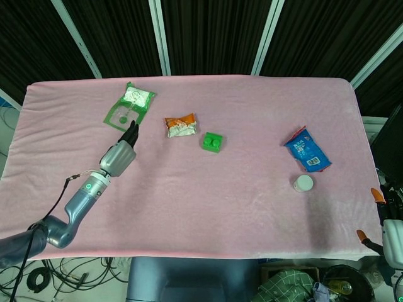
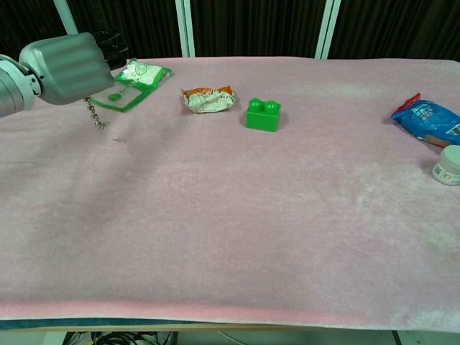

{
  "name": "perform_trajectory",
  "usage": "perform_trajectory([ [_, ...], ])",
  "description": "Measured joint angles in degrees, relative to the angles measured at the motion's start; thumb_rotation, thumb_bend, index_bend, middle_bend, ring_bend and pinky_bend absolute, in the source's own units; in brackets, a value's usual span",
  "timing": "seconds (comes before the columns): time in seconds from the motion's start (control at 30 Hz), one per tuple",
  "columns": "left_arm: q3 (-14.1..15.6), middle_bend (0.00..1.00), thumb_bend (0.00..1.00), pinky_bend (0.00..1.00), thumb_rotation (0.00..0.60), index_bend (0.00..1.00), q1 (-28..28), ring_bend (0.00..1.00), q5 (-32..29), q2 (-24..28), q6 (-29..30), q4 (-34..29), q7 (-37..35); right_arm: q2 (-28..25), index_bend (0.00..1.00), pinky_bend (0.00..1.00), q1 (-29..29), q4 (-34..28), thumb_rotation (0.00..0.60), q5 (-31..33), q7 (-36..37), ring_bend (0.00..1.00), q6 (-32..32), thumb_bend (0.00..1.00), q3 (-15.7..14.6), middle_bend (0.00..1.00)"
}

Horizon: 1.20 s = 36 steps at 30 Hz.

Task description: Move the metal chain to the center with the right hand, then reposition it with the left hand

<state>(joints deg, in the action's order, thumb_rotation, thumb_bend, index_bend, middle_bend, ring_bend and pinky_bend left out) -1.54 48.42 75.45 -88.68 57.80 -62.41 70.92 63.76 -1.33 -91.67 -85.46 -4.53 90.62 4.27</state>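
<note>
Near left edge: left hand [image 2: 61,68] (holding chain [image 2: 93,116]).

Pretty plain setup: a table with a pink cloth [image 1: 252,113] spreads right of the left hand [image 1: 119,156]. Dark curtains [image 1: 208,34] with white frame bars [image 1: 160,34] hang beyond it, and cables [image 1: 75,270] tangle on the floor below.

wide bare cloth across the table's [image 2: 230,237] middle and front; green brick [image 2: 262,115] and snack wrapper [image 2: 208,98] crowd the back.

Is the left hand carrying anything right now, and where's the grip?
Yes: the left hand holds the metal chain by its upper end; the rest dangles below.
</note>
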Motion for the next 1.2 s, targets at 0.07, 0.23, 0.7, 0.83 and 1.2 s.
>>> perform_trajectory([
  [0.07,-0.64,0.16,0.40,0.00,0.600,0.58,0.23,0.00,-0.44,-0.64,-0.15,1.34,-0.31,0.02,0.01,0.18,0.02,-0.08,0.600,-0.02,-0.14,0.00,-0.01,0.10,0.00,0.00],
  [0.23,-1.29,0.16,0.40,0.00,0.600,0.58,0.84,0.00,-0.75,-2.35,-0.78,4.15,-0.95,0.02,0.01,0.18,-0.02,-0.11,0.600,0.11,-0.14,0.00,0.00,0.10,0.04,0.00],
  [0.7,-0.23,0.16,0.40,0.00,0.600,0.58,1.81,0.00,1.51,-6.52,-2.21,9.66,-2.66,-0.24,0.00,0.18,-0.17,-0.25,0.600,0.09,0.64,0.00,0.33,0.10,0.17,0.00],
  [0.83,0.23,0.16,0.40,0.00,0.600,0.58,1.78,0.00,1.95,-7.38,-2.72,11.12,-2.85,-0.23,0.00,0.18,-0.11,-0.19,0.600,0.17,0.57,0.00,0.10,0.10,0.14,0.00],
  [1.2,0.36,0.16,0.40,0.00,0.600,0.58,1.71,0.00,2.82,-9.59,-2.86,14.26,-4.00,-0.11,0.00,0.18,-0.13,-0.13,0.600,0.17,0.23,0.00,0.20,0.10,0.16,0.00],
])
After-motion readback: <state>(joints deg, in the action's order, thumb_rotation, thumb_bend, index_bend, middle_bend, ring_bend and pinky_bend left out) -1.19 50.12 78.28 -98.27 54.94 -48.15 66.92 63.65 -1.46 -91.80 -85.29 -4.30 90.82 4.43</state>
